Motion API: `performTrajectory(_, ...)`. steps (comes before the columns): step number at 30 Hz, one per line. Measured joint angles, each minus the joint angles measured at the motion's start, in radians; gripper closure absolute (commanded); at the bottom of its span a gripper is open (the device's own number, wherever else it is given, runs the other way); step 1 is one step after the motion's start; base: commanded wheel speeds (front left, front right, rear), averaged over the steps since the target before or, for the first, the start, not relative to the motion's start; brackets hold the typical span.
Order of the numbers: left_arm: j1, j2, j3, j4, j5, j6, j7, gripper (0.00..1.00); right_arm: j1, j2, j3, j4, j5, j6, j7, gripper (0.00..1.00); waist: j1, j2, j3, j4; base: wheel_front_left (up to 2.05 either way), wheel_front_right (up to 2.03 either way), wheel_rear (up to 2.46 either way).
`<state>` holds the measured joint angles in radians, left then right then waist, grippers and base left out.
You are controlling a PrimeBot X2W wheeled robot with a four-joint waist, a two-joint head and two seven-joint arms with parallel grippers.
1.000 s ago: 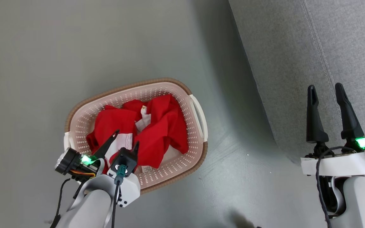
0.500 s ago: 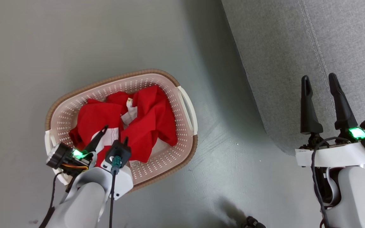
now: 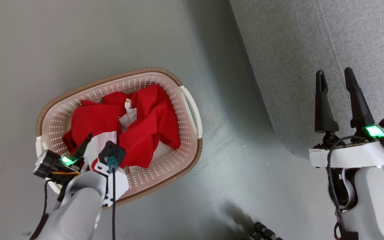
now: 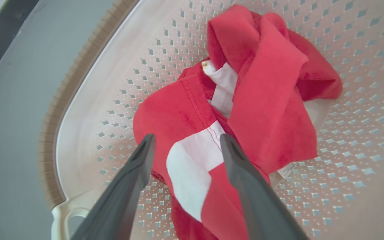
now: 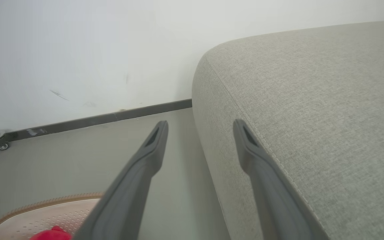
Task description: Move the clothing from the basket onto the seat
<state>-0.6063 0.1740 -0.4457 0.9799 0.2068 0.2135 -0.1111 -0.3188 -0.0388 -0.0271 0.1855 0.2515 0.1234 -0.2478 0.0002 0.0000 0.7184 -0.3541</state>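
At the lower left of the head view, the left gripper (image 4: pixel 187 137) hangs over the basket (image 3: pixel 62 116), its 2 fingers spread either side of a white patch on the red clothing (image 3: pixel 145 123). At the lower right, the right gripper (image 3: pixel 333 71) holds its 2 fingers apart and empty. The clothing lies heaped in the basket on the floor (image 3: pixel 78 33), left of centre, with the grey seat (image 3: pixel 295 50) at the upper right.

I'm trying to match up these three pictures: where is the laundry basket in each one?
Head view: basket on the floor, left of centre.
Left wrist view: close up, spreading across most of the picture.
Right wrist view: just a corner at the bottom left.
Shared landmark: the red clothing inside it.
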Motion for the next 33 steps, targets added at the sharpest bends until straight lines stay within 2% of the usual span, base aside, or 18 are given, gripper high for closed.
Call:
performTrajectory(20,-0.046,-0.004,-0.033,0.087,0.058,0.054,0.117,0.00,-0.015,0.000,0.020,0.009,0.024,0.000,-0.001,0.00,-0.0001,0.0000,0.021,-0.025,0.00,0.00,0.00)
performTrajectory(21,-0.049,-0.002,-0.035,0.092,0.063,0.055,0.124,0.08,-0.015,0.000,0.021,0.009,0.024,0.000,-0.001,0.00,0.0000,0.0000,0.021,-0.026,0.00,0.00,0.00)
performTrajectory(22,-0.052,-0.002,-0.035,0.094,0.063,0.055,0.128,0.26,-0.015,0.000,0.023,0.010,0.024,0.000,-0.001,0.00,0.0000,0.0000,0.021,-0.027,0.00,0.00,0.00)
performTrajectory(23,-0.055,-0.002,-0.036,0.097,0.063,0.057,0.131,0.51,-0.015,0.000,0.026,0.010,0.026,0.000,-0.001,0.00,-0.0001,0.0000,0.021,-0.027,0.00,0.00,0.00)
performTrajectory(24,-0.059,-0.004,-0.038,0.100,0.063,0.059,0.138,0.58,-0.016,0.000,0.029,0.010,0.031,0.000,-0.001,0.00,-0.0001,0.0000,0.021,-0.028,0.00,0.00,0.00)
performTrajectory(27,-0.070,-0.005,-0.042,0.109,0.063,0.059,0.137,0.93,-0.016,0.000,0.035,0.011,0.031,0.000,-0.002,0.00,-0.0001,0.0000,0.022,-0.031,0.00,0.00,0.00)
performTrajectory(28,-0.073,-0.003,-0.043,0.111,0.063,0.059,0.137,1.00,-0.016,0.000,0.036,0.011,0.031,0.000,-0.002,0.00,-0.0001,0.0000,0.023,-0.032,0.00,0.00,0.00)
performTrajectory(33,-0.077,-0.006,-0.049,0.117,0.070,0.058,0.137,1.00,-0.017,0.000,0.036,0.012,0.035,0.000,-0.002,0.00,-0.0001,0.0000,0.024,-0.035,0.00,0.00,0.00)
